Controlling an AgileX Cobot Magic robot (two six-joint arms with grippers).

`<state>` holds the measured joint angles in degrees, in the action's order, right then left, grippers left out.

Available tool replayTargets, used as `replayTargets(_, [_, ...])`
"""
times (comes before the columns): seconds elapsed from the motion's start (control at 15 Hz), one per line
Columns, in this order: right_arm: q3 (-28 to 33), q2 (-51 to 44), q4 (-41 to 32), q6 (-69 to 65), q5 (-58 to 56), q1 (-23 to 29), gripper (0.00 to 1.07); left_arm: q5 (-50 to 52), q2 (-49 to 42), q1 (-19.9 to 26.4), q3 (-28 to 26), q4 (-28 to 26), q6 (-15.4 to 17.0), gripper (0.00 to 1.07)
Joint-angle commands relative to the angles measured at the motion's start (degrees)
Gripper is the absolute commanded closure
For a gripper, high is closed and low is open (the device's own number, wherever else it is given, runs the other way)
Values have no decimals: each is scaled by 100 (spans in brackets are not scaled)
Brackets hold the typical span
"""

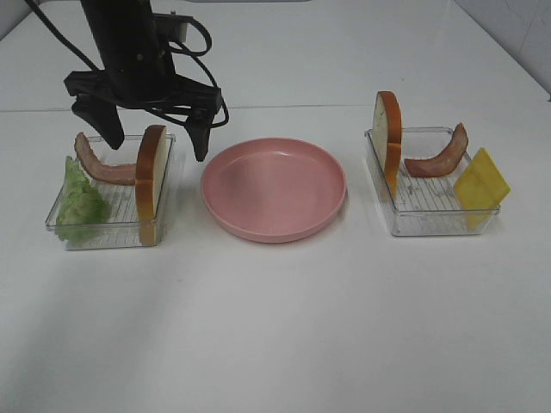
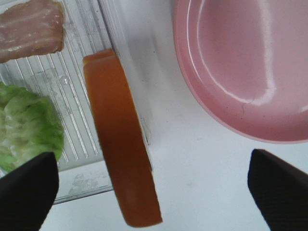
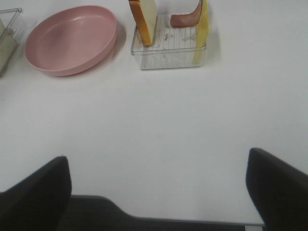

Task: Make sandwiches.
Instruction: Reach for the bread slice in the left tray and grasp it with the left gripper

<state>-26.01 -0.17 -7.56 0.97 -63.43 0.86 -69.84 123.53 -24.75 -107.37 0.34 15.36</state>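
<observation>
Exterior high view: a round pink plate (image 1: 274, 194) sits on the white tabletop (image 1: 275, 335). At its nine o'clock, a clear rectangular plastic left tray (image 1: 60, 225) holds a green lettuce leaf (image 1: 83, 200), a reddish-brown left bacon strip (image 1: 102, 165) and a white, orange-crusted left bread slice (image 1: 151, 185) standing on edge. At three o'clock, the matching right tray (image 1: 430, 222) holds the right bread slice (image 1: 388, 138), the right bacon strip (image 1: 437, 160) and a yellow cheese square (image 1: 481, 185). The left hand (image 1: 156, 144) hangs over the left tray, spread wide and empty.

Left wrist view: its fingers (image 2: 29, 192) flank the left bread slice, seemingly without contact.

Right wrist view: the right hand (image 3: 156, 190) is spread wide and empty over the tabletop, well apart from the right tray.
</observation>
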Motion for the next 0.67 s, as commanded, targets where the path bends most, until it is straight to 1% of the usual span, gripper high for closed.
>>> replayTargets(0.07, [23, -183, -29, 52, 40, -17, 14, -453, 178, 52, -23, 138, 46, 4])
replayTargets(0.33, [23, -183, -34, 52, 40, -17, 14, -458, 350, 92, -23, 195, 6, 4])
replayTargets(0.47, [23, -183, -34, 52, 40, -17, 14, -493, 430, 92, -23, 189, -80, 7])
replayTargets(0.53, [23, -183, -34, 52, 40, -17, 14, -464, 441, 92, -23, 189, -132, 11])
replayTargets(0.6, [23, -183, -34, 52, 40, -17, 14, -435, 441, 92, -23, 189, -143, 24])
replayTargets(0.67, [23, -183, -34, 52, 40, -17, 14, -435, 441, 92, -23, 212, -143, 43])
